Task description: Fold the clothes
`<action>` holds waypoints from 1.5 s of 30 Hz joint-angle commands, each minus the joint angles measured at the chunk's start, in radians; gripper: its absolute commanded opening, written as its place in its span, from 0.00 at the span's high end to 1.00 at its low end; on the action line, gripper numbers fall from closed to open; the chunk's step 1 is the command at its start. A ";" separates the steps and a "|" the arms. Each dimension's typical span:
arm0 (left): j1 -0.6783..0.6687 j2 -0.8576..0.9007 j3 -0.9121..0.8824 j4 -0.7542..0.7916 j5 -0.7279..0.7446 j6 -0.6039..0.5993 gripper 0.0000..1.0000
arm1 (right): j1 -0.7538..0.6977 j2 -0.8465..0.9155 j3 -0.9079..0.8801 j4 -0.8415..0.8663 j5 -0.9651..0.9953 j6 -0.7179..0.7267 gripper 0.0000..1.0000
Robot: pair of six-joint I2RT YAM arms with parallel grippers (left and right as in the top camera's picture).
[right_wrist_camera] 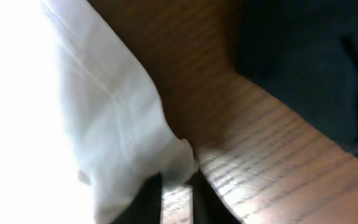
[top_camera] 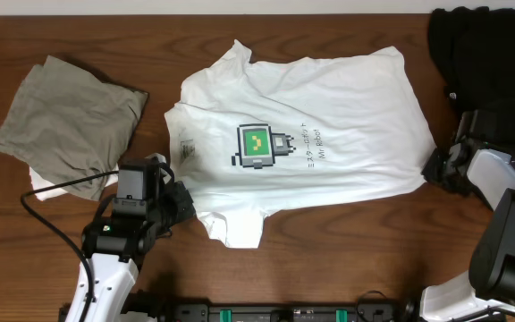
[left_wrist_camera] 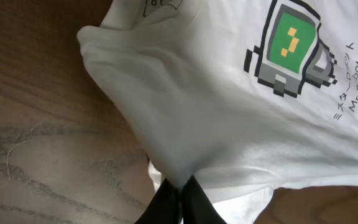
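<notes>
The white T-shirt (top_camera: 347, 98) lies spread flat across the middle of the table, its green square print (top_camera: 256, 143) and grey lettering facing up. My left gripper (top_camera: 177, 202) sits at the shirt's left side near a sleeve. In the left wrist view the left gripper (left_wrist_camera: 180, 190) is shut, with a bunched fold of the shirt (left_wrist_camera: 185, 106) pinched between its black fingers. My right gripper (top_camera: 436, 168) is at the shirt's right hem corner. In the right wrist view its jaws (right_wrist_camera: 177, 186) stand almost together, the hem corner (right_wrist_camera: 120, 124) caught between the tips.
A grey-olive garment (top_camera: 70, 116) lies crumpled at the left on top of a white cloth (top_camera: 47, 186). A black garment (top_camera: 477, 40) sits at the back right, just beyond the right arm, and shows dark in the right wrist view (right_wrist_camera: 309, 56). Bare wood (top_camera: 347, 241) runs along the front.
</notes>
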State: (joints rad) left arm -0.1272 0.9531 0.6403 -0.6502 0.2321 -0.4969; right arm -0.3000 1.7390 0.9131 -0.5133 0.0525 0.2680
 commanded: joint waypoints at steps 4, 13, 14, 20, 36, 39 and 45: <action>-0.002 0.001 0.018 -0.005 -0.016 0.010 0.94 | -0.002 0.031 -0.026 0.006 -0.005 0.009 0.99; -0.002 0.001 0.018 -0.004 -0.016 0.010 0.94 | -0.002 -0.081 -0.001 -0.051 0.000 0.009 0.99; -0.002 0.001 0.018 -0.004 -0.016 0.010 0.94 | -0.002 -0.120 0.006 -0.068 0.006 0.008 0.99; -0.002 0.000 0.019 -0.004 -0.016 0.010 0.94 | -0.002 -0.306 0.018 -0.171 0.038 0.009 0.99; -0.002 -0.158 0.079 -0.080 -0.026 0.048 0.94 | -0.002 -0.539 0.018 -0.299 0.155 0.061 0.99; -0.002 -0.195 0.113 -0.105 -0.060 0.047 0.94 | -0.002 -0.573 0.018 -0.317 0.171 0.087 0.99; -0.002 -0.217 0.130 -0.112 -0.062 0.047 0.94 | -0.002 -0.652 0.018 -0.321 0.182 0.098 0.99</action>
State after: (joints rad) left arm -0.1272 0.7414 0.7471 -0.7559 0.1982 -0.4667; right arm -0.2993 1.1286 0.9192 -0.8341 0.1932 0.3378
